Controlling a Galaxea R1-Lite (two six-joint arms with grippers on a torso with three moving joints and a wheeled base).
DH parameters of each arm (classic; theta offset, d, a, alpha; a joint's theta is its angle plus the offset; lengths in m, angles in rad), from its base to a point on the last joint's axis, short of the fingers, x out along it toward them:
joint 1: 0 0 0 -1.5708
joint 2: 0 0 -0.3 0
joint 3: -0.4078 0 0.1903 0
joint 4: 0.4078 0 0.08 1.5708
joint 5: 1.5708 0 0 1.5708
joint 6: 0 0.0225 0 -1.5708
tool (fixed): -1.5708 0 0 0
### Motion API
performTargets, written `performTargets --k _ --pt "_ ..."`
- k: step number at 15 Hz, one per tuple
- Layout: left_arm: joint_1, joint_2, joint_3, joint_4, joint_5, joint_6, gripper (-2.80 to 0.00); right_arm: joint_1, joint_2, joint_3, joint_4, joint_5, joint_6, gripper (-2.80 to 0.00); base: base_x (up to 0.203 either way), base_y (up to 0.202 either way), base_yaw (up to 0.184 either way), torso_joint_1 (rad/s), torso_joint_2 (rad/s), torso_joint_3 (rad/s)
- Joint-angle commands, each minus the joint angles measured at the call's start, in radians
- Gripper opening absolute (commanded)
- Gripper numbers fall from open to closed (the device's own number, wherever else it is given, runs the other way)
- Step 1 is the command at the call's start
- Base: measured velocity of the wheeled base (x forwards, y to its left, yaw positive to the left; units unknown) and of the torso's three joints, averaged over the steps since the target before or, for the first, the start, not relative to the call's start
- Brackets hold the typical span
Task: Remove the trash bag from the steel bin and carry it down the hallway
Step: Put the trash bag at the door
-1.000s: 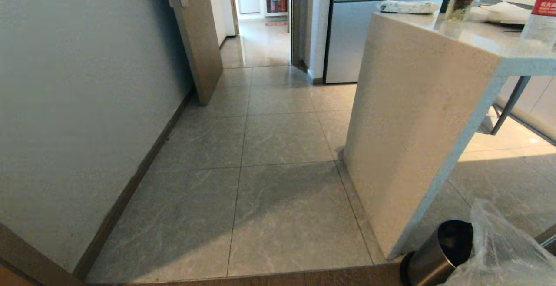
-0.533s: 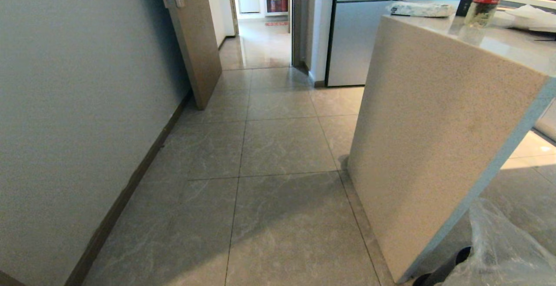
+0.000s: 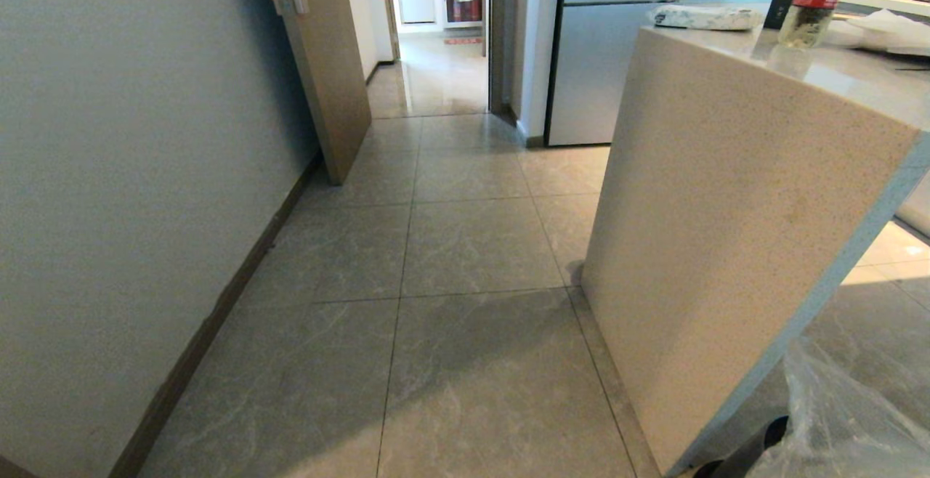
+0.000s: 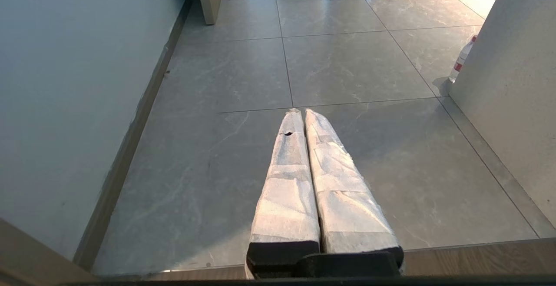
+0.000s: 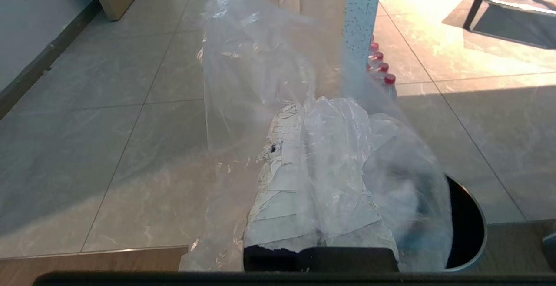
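From my head camera I look down the hallway [image 3: 450, 245], grey marble-look tiles running between the white wall [image 3: 131, 173] on my left and a pale stone counter [image 3: 726, 231] on my right. A brown door [image 3: 327, 64] stands ajar against the wall, and a steel refrigerator [image 3: 603, 49] sits beyond the counter's far end. A bottle with a red label [image 3: 810, 6] stands on the countertop. At the lower right corner the crinkly clear trash bag [image 3: 843, 420] fills the edge of the view, and only a dark sliver of the steel bin [image 3: 748, 452] shows just beside it. Neither of my arms appears here.

From my left wrist, my left gripper [image 4: 302, 112] hangs over the tiles near the wood-plank edge, its two white-wrapped fingers [image 4: 286, 181] pressed together with nothing between them. A small bottle [image 4: 461, 62] stands at the foot of the counter.

From my right wrist, my right gripper [image 5: 299, 108] is pinched tight on the trash bag [image 5: 260, 68], whose film drapes over both wrapped fingers [image 5: 282, 177] and billows out ahead of them. The bag is out of the steel bin [image 5: 467, 229], which stands below and beside my fingers with its dark mouth open. A pack of red-capped bottles [image 5: 382, 71] rests against the counter's foot beyond the bag.
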State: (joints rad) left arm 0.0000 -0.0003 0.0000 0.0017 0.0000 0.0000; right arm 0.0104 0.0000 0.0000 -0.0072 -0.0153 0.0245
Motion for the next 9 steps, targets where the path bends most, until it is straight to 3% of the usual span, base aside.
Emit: performTargets --k 1,6,9 --pt "0.0 0.0 0.0 0.0 0.0 0.0 -2.8 0.001 0.002 0.002 0.0 0.0 0.0 -2.8 0.0 0.0 0.0 0.0 0.0 0.0" --pt "0.0 0.0 0.0 0.0 0.0 -0.002 -2.8 0.002 0.002 0.002 0.0 0.0 0.0 -2.8 0.0 0.0 0.0 0.0 0.0 0.0" --pt "0.0 0.0 0.0 0.0 0.0 -0.003 -2.8 0.0 0.002 0.002 0.0 0.0 0.0 -2.8 -0.001 0.093 0.004 0.002 0.0 0.002"
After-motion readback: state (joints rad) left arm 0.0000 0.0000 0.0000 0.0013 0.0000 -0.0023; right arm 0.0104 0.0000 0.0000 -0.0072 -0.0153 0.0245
